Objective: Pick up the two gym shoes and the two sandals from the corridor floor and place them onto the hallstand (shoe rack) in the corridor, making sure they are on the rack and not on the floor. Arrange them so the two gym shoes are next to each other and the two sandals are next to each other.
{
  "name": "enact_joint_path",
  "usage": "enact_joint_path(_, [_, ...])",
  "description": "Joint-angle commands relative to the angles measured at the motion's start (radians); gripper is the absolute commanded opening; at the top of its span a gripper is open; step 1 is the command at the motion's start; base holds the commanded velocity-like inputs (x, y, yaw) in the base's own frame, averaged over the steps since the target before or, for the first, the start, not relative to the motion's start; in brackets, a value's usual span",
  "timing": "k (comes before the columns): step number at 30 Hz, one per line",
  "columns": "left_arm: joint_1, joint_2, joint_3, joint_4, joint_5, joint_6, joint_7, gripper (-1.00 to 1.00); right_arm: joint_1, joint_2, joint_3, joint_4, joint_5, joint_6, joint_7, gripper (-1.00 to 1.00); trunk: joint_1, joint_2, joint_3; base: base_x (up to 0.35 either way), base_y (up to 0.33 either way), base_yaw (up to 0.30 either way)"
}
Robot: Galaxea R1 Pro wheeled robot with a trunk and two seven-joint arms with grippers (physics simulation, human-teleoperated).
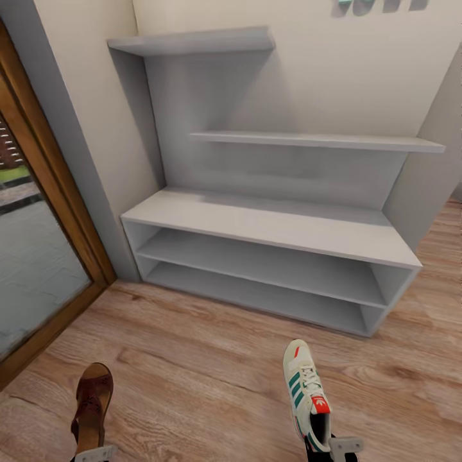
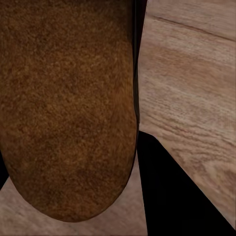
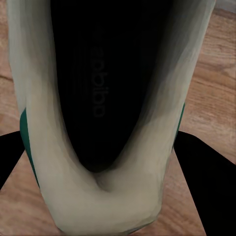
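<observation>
Two shoes are up off the corridor floor (image 1: 212,372), one in each gripper, both near the bottom edge of the head view. On the left, the left gripper (image 1: 93,454) has the heel end of a sandal (image 1: 92,407), its pale fingers just peeking in beneath the brown straps. They are clamped on the heel, toe pointing away towards the hallstand (image 1: 269,224). From the left wrist camera the sandal (image 2: 66,108) is a broad, rounded slab of grainy, suede-like brown, with wood-grain planks (image 2: 191,88) past its edge and a black finger (image 2: 172,196) beside it.

Over on the right, the right gripper (image 1: 330,449) grips the heel of a gym shoe (image 1: 307,391), white upper, green side stripes, white laces, red tab on the tongue, toe also aimed at the rack. Through the right wrist camera the gym shoe (image 3: 113,196) shows its smooth cream collar curving round a dark opening, a sliver of green at each side, and dark fingers (image 3: 206,172) flanking it.

Ahead stands the hallstand: matte white, flat bench top, two low open shelves under it, tall back panel with a floating shelf (image 1: 317,141) and a higher shelf (image 1: 192,43) at the left. A wood-framed glass door (image 1: 38,244) runs along the left wall.
</observation>
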Motion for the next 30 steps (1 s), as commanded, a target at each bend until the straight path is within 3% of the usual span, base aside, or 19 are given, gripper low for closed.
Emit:
enact_joint_path(1, [-0.001,0.000,0.006,0.001,-0.009,-0.003,0.000,-1.00,-0.001,0.000,0.000,0.001,0.007,-0.003,-0.004,-1.00,0.000,0.000,-0.001,0.116,0.307,-0.150])
enact_joint_path(18, [-0.001,0.000,0.006,0.001,-0.009,-0.003,-0.001,-1.00,-0.001,0.001,-0.001,-0.001,0.005,-0.004,-0.005,-1.00,0.000,0.000,-0.001,0.118,0.307,-0.261])
enact_joint_path(30, [-0.001,0.000,0.007,0.001,-0.009,-0.003,0.002,-1.00,-0.001,0.001,-0.002,-0.001,0.005,-0.004,-0.007,-1.00,0.000,0.000,-0.001,0.138,0.284,-0.062])
